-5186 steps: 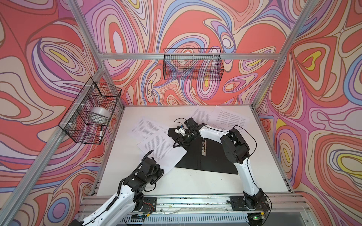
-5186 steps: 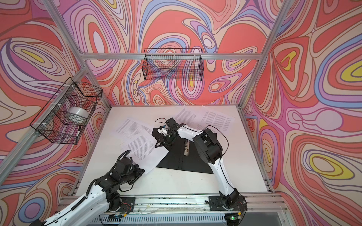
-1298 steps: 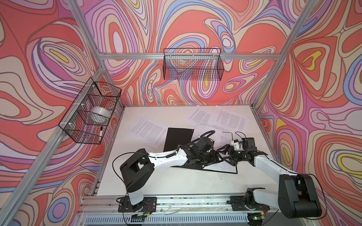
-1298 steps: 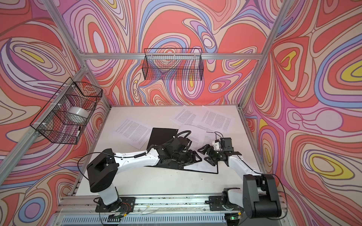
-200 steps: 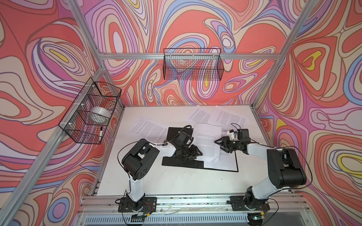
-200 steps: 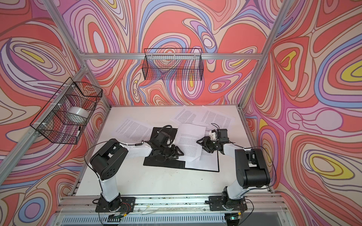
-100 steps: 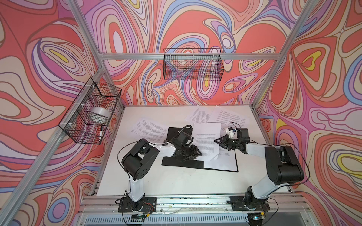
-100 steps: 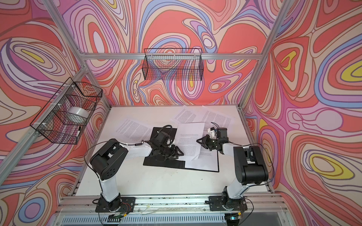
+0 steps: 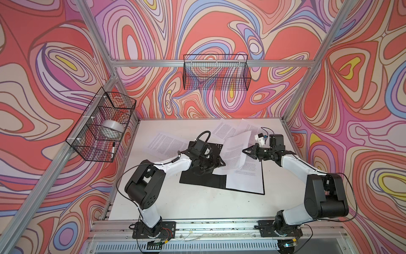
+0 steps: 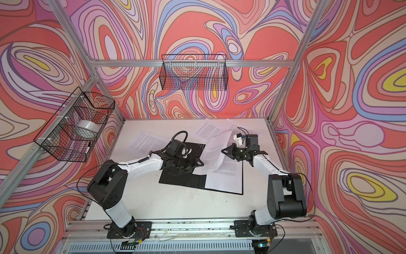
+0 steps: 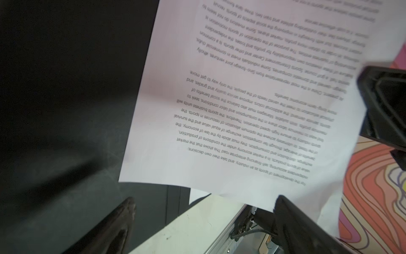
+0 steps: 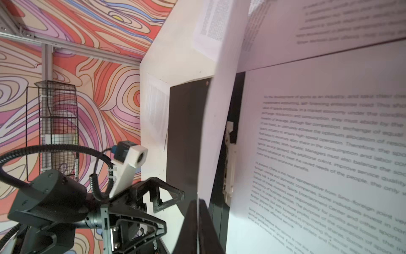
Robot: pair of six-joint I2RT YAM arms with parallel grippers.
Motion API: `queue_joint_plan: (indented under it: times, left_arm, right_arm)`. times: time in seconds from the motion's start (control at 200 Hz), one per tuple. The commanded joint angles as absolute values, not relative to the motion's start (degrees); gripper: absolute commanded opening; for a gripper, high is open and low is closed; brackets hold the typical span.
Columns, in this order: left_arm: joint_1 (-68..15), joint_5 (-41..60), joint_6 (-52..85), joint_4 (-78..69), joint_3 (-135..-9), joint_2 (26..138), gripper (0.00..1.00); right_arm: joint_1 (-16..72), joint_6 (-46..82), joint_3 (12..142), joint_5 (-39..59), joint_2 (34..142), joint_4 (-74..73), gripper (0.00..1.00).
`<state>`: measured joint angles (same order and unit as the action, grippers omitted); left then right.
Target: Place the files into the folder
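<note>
Centrally on the white desk [image 9: 197, 204] lies the folder [image 9: 197, 178], opened flat with its black inside up; both top views show it so [image 10: 175, 178]. 1 of the files, a flat sheet [image 9: 246, 178], rests squarely on the folder's right half. In the right wrist view that flat sheet [image 12: 318, 154] sits just beside the metal clip [image 12: 229, 165] along the spine.

A 2nd one, the lifted sheet [image 9: 235, 151], is raised and tilted above the folder, its low corner reaching over the spine toward the folder's left half. The right jaws are pressed together on this sheet's right-hand edge. From the right wrist camera the lifted sheet [image 12: 215, 132] is seen almost edge-on, running away from the closed jaws.

The left arm [image 9: 171, 165] reaches over the folder's left half. Its left jaws stand wide apart and grip nothing. In the left wrist view the lifted sheet [image 11: 241, 99] hangs just ahead of the 2 spread fingers [image 11: 123, 220].

3 more files lie loose on the desk: 1 left of the folder [image 9: 164, 145] and 2 overlapping at the back [image 9: 224, 129].

On the left wall a wire basket [image 9: 87, 140] holds a white roll [image 9: 111, 129].
</note>
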<state>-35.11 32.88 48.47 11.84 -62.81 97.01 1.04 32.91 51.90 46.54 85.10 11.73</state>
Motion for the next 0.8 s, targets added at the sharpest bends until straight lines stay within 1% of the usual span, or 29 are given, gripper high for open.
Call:
queue_joint_plan:
  times: [0.0, 0.125, 0.245, 0.32, 0.396, 0.551, 0.716, 0.796]
  left_arm:
    - [-34.3, 32.3, 43.5, 19.2, -66.5, 91.2, 1.00]
    - [-34.1, 30.9, 39.7, 25.5, -67.9, 85.0, 1.00]
    - [-33.8, 30.7, 36.2, 30.4, -67.4, 79.6, 1.00]
    - [-33.4, 30.9, 33.8, 33.7, -67.2, 76.7, 1.00]
    - [-33.2, 31.0, 31.0, 36.3, -67.1, 74.1, 1.00]
    - [-31.9, 30.9, 26.1, 38.1, -65.9, 72.7, 1.00]
    - [-29.5, 38.2, 26.1, 31.6, -61.8, 75.2, 1.00]
    - [-27.6, 42.3, 26.8, 30.6, -61.4, 76.6, 1.00]
  right_arm:
    - [0.6, 27.6, 53.8, 46.1, 82.8, 24.7, 0.00]
    - [-0.7, 23.1, 56.9, 42.3, 79.9, 35.7, 0.00]
    - [-1.9, 16.8, 60.6, 27.7, 79.3, 48.6, 0.00]
    - [-3.3, 15.4, 61.3, 21.3, 80.1, 52.1, 0.00]
    - [-4.3, 15.5, 60.9, 16.7, 80.4, 51.7, 0.00]
    - [-4.3, 12.8, 62.3, 13.0, 85.3, 49.5, 0.00]
    - [-4.3, 9.9, 65.8, 11.5, 90.2, 49.6, 0.00]
    - [-4.3, 8.9, 66.3, 12.7, 91.7, 49.1, 0.00]
